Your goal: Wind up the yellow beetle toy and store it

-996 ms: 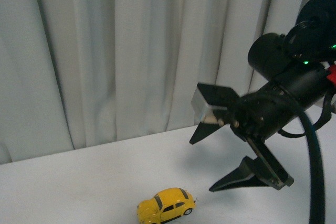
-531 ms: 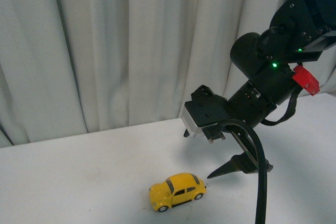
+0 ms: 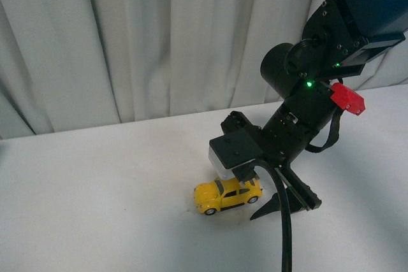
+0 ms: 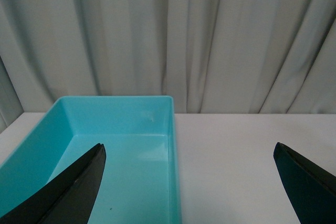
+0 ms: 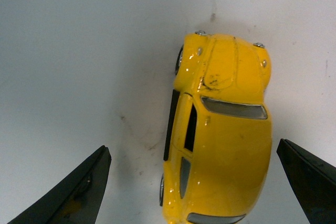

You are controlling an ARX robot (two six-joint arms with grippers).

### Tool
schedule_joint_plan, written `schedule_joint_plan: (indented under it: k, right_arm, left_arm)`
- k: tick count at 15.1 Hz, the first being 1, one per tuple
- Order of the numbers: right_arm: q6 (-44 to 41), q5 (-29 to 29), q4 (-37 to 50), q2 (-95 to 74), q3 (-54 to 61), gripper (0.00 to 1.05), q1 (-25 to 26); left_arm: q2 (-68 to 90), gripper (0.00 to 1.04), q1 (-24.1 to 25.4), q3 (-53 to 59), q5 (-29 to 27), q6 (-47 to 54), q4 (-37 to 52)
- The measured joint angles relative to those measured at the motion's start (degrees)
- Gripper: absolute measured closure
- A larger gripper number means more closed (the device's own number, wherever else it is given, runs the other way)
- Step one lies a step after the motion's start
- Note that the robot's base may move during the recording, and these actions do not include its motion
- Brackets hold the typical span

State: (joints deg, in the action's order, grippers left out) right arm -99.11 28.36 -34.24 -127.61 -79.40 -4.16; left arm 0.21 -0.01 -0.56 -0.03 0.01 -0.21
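- A teal tray (image 4: 170, 129) shows only in the left wrist view, so its place relative to the yellow beetle toy (image 3: 227, 195) cannot be told. It lies on the white table (image 4: 252, 150) in front of a pale curtain (image 4: 210, 40).
- The left pincer (image 4: 189, 148) is spread wide and holds nothing. One dark finger hangs over the tray's inside and the other over bare table beside it.
- In the front view the yellow beetle toy stands on its wheels on the table, one long side turned to the camera, with open white surface to its left.
- The right pincer (image 5: 192, 148) hangs directly over the toy, its fingers parted with the car between them. The right wrist view shows a strip of table between the car and each finger, narrower on one side, so neither finger touches it.
- Just above the toy, the grey-white camera box (image 3: 233, 155) on the right wrist covers part of its roof.
- Just right of the toy, one dark finger (image 3: 280, 199) slants down close to the table beside the car's end, and a black cable (image 3: 285, 240) drops past it.
- Up and right of the toy, the black arm carries a red tab (image 3: 347, 97) and a green light (image 3: 308, 84).
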Motion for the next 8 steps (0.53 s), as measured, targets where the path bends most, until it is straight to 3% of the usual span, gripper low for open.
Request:
schedule_joint_plan:
  k: [5,8]
  right_arm:
    - [0.7,1.3,-2.1,-2.6,-5.1,0.09,-2.7]
    - [1.6,0.3,-2.4,-3.3,-5.3,0.37,-2.9]
  left_arm:
    - [0.0,0.07,0.0,0.0,0.0,0.0,0.0]
    - [0.0,0.07,0.0,0.0,0.0,0.0,0.0]
